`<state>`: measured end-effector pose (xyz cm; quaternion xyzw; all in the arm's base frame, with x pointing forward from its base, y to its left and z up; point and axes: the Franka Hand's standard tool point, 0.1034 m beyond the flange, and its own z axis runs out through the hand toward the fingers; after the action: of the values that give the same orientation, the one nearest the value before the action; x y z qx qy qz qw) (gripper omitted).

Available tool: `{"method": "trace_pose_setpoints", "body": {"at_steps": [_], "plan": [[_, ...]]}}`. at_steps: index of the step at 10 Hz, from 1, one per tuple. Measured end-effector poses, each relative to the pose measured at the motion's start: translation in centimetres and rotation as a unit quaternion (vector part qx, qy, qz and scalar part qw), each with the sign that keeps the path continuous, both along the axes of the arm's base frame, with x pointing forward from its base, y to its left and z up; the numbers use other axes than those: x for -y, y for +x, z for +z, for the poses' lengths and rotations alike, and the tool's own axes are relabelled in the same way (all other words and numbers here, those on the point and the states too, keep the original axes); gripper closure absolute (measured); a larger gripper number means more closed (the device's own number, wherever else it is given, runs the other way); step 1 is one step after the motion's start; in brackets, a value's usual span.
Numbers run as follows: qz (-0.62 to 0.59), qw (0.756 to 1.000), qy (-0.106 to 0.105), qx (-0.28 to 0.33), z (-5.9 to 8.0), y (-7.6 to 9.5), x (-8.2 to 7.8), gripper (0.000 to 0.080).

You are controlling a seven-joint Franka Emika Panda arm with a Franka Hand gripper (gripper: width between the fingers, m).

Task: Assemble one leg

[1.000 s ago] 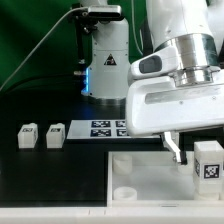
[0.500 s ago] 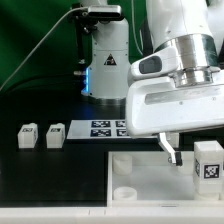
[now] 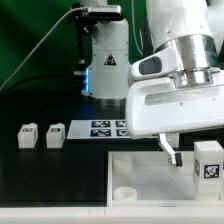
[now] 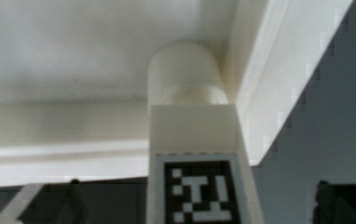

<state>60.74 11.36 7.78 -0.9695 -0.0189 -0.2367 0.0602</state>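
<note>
A white leg (image 3: 207,160) with a black-and-white tag stands upright at the near corner of the large white square tabletop (image 3: 140,170), on the exterior view's right. In the wrist view the leg (image 4: 196,140) runs up into a round corner hole of the tabletop (image 4: 68,80). My gripper (image 3: 192,157) hangs over it, its jaws astride the leg. In the wrist view the gripper (image 4: 178,205) is open: both dark fingertips (image 4: 15,205) stand well clear of the leg's sides. Only one finger (image 3: 172,150) shows in the exterior view.
Two more legs (image 3: 27,135) (image 3: 54,134) lie on the black table at the exterior view's left. The marker board (image 3: 105,128) lies behind the tabletop. The arm's base (image 3: 105,65) stands at the back, before a green backdrop.
The visible finger has moved a little to the exterior view's left, away from the leg. The leg and the tabletop have not moved.
</note>
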Motion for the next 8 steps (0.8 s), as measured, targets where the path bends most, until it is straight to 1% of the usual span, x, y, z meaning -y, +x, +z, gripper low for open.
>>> {"method": "trace_pose_setpoints", "body": {"at_steps": [1, 2, 3, 4, 5, 6, 7, 8], "plan": [[0.002, 1.0, 0.005, -0.028, 1.3, 0.8, 0.1, 0.0151], [0.001, 0.999, 0.01, -0.052, 1.5, 1.3, 0.1, 0.0151], [0.002, 0.994, 0.02, -0.109, 1.7, 1.7, -0.2, 0.0151], [0.005, 0.988, 0.025, -0.152, 1.9, 2.0, -0.3, 0.0151], [0.011, 0.976, 0.03, -0.216, 1.5, 1.5, 0.0, 0.0151], [0.016, 0.965, 0.035, -0.261, 1.2, 1.6, 0.3, 0.0151], [0.014, 0.963, 0.037, -0.266, 0.7, 2.0, 0.5, 0.0151], [0.008, 0.965, 0.034, -0.258, -0.4, 1.4, 0.7, 0.0151]]}}
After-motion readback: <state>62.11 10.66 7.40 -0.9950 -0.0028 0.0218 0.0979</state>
